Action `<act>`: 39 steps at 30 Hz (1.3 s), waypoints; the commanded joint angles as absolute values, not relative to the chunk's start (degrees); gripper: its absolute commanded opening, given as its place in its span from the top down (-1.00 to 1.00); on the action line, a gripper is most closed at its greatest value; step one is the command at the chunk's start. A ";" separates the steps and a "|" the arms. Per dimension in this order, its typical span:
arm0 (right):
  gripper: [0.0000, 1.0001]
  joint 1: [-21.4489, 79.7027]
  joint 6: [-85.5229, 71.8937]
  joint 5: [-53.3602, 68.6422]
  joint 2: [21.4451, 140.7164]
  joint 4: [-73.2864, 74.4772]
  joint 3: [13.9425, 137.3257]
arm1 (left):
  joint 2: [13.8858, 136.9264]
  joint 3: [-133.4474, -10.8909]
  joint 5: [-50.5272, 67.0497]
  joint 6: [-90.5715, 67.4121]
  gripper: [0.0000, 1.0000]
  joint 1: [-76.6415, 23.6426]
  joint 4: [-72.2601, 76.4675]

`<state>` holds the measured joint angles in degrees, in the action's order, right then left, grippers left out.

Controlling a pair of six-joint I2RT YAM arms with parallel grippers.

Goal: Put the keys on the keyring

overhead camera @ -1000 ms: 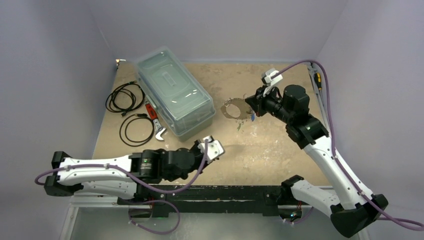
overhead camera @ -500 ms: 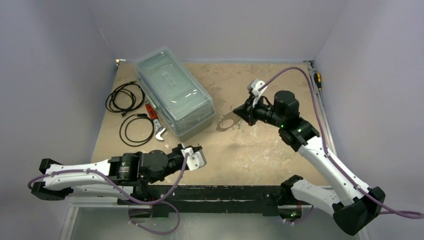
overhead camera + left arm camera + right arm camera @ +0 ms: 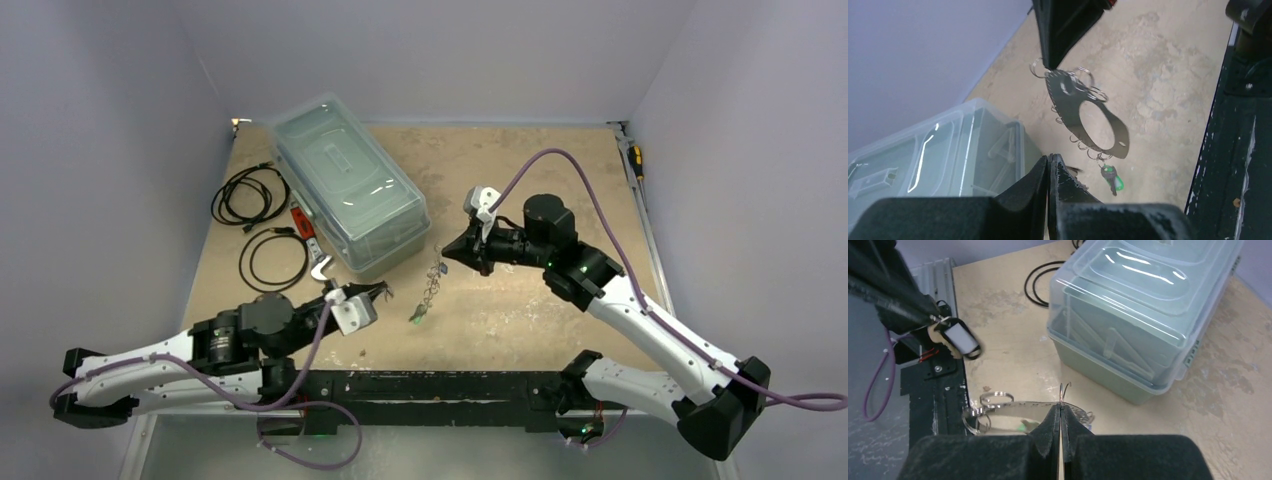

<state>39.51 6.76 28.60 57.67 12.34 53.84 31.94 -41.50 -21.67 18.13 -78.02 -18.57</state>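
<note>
My right gripper (image 3: 452,252) is shut on the keyring (image 3: 432,281), a thin dark band with small metal rings, and holds it above the table. The loop hangs below the fingertips. A green-headed key (image 3: 417,315) dangles from its lowest ring. The left wrist view shows the keyring (image 3: 1118,137) as a dark loop, with the green key (image 3: 1113,181) under it. The right wrist view shows the band (image 3: 1013,404) edge-on. My left gripper (image 3: 378,293) is shut on a small key with a pale head (image 3: 959,339), to the left of the keyring. A blue-headed key also hangs from the keyring.
A clear lidded plastic box (image 3: 345,185) stands at the back left. Two coiled black cables (image 3: 250,195) and a red-handled tool (image 3: 303,222) lie left of it. A black rail (image 3: 430,385) runs along the table's near edge.
My right gripper has lowered the keyring a little and carried it left and nearer, still in the air. My left arm has drawn back to the left.
</note>
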 commanded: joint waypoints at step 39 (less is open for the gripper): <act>1.00 52.48 12.65 51.31 62.01 11.47 59.33 | 25.67 -34.89 28.33 10.58 1.00 -56.57 -1.37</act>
